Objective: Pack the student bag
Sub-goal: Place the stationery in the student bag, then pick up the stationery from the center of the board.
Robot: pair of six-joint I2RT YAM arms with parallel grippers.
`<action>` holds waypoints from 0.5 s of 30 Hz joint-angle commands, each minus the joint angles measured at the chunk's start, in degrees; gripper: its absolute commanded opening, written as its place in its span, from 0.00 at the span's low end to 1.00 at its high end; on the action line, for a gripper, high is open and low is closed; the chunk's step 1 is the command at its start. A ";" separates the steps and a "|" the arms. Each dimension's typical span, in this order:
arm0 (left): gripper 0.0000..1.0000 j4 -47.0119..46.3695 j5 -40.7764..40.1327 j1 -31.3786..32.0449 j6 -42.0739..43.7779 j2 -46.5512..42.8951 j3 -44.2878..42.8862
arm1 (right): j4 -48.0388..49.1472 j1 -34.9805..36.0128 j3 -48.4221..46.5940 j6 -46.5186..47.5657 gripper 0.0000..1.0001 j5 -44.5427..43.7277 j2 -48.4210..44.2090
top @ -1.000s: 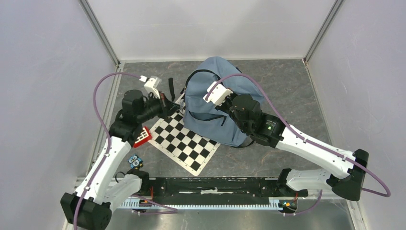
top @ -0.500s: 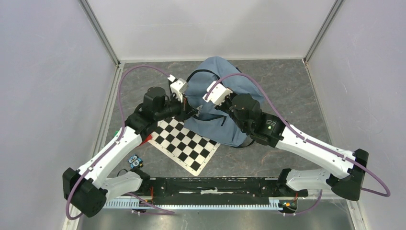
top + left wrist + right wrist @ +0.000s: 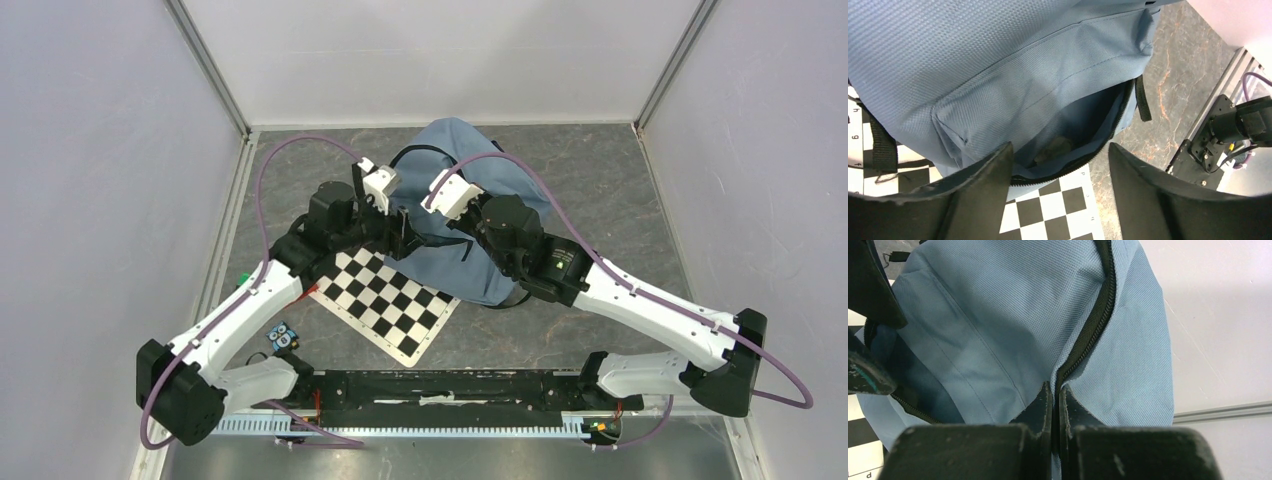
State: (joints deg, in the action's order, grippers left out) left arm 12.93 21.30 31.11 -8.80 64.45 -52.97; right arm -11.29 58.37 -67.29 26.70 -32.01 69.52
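Pinching the black zip edge of the soft grey-blue fabric backpack with my right claw, I have its jaws clenched tight on the cloth beside the zip teeth. My left claw hangs released, its fingers spread wide with nothing between them, just over the backpack's unzipped front pocket. Inside that pocket lies a dull brownish thing, too dim for me to name. The backpack sits mid-way across the grey marbled table, its near side lying over one corner of a black-and-white chequered board.
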 commanded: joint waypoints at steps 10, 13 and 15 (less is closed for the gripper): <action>0.98 1.35 -11.55 -8.80 1.88 -10.78 0.09 | 0.88 0.32 -2.44 -0.68 0.00 2.08 0.09; 1.00 0.46 -7.00 -18.46 -0.38 -12.25 1.48 | 0.79 0.34 -2.59 -0.69 0.00 2.06 -0.08; 1.00 1.30 -7.99 -24.25 -2.00 -11.71 2.31 | 0.83 0.34 -2.63 -0.77 0.00 2.03 -0.16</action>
State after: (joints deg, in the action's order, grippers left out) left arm 14.13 12.69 15.81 -8.69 53.28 -52.14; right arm -11.53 58.37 -67.40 26.72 -32.03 69.82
